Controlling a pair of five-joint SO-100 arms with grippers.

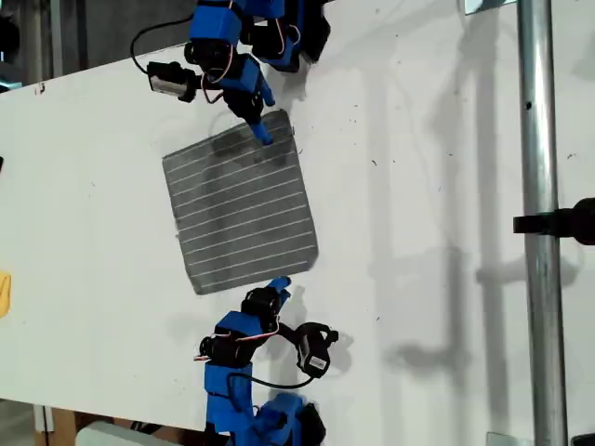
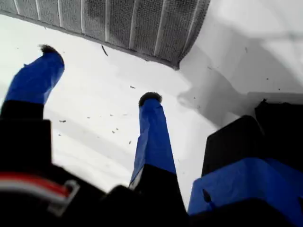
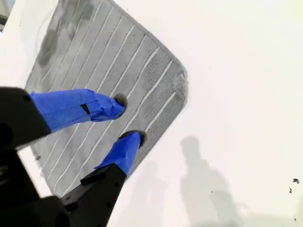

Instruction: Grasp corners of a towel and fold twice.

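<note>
Exterior view: towel (image 1: 243, 209) flat on white table (image 1: 418, 186); metal pole (image 1: 542, 223) at the exterior view's right.
First wrist: my first gripper (image 2: 97, 75) open, beside towel corner (image 2: 182, 59), not touching.
Second wrist: my second gripper (image 3: 128, 118) slightly parted over towel edge.

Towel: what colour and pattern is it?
The towel is dark grey with thin white parallel stripes, clearest in the exterior view.

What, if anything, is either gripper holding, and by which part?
Nothing is held. My first gripper is open short of the towel; my second gripper is open above a corner.
</note>
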